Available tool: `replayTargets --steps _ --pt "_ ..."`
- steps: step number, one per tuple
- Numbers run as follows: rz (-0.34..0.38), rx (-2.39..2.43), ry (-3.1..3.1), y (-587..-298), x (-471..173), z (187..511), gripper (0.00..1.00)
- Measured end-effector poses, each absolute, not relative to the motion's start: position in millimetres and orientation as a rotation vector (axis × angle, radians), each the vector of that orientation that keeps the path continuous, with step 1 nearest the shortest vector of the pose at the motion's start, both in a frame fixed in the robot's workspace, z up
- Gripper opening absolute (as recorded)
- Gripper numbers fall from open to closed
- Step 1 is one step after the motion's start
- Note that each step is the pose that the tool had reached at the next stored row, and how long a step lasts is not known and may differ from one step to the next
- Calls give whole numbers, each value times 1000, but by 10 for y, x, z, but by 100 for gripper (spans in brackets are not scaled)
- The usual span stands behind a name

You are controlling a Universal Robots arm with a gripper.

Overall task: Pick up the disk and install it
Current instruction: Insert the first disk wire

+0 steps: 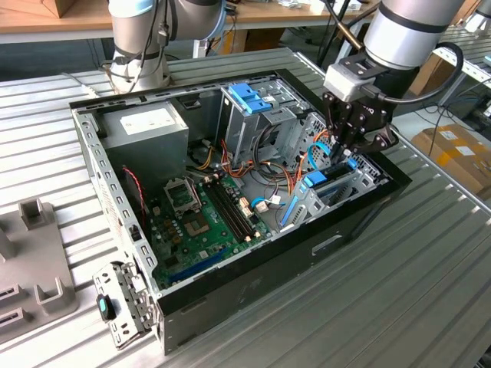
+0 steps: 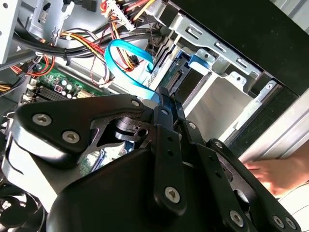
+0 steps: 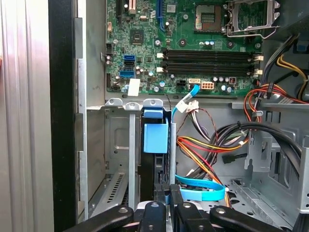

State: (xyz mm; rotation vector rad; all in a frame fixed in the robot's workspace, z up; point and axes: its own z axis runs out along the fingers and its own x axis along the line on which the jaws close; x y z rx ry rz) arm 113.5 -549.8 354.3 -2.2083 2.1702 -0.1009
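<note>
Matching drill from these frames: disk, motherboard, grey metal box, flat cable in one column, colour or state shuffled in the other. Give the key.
A. disk
B. motherboard
C. grey metal box
D. flat cable

1. green, lying flat
2. white sticker on top
3. blue, in a loose loop
4. light blue rails, standing on edge

Pairs: A-4, B-1, C-2, D-3

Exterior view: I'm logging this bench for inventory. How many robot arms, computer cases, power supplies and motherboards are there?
Robot arms: 2
Computer case: 1
Power supply: 1
Motherboard: 1
Total: 5
</note>
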Motion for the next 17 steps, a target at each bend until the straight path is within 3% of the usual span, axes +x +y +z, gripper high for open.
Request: replayTargets --steps 17 --pt "-130 -2200 2147 -5512 1051 3504 16"
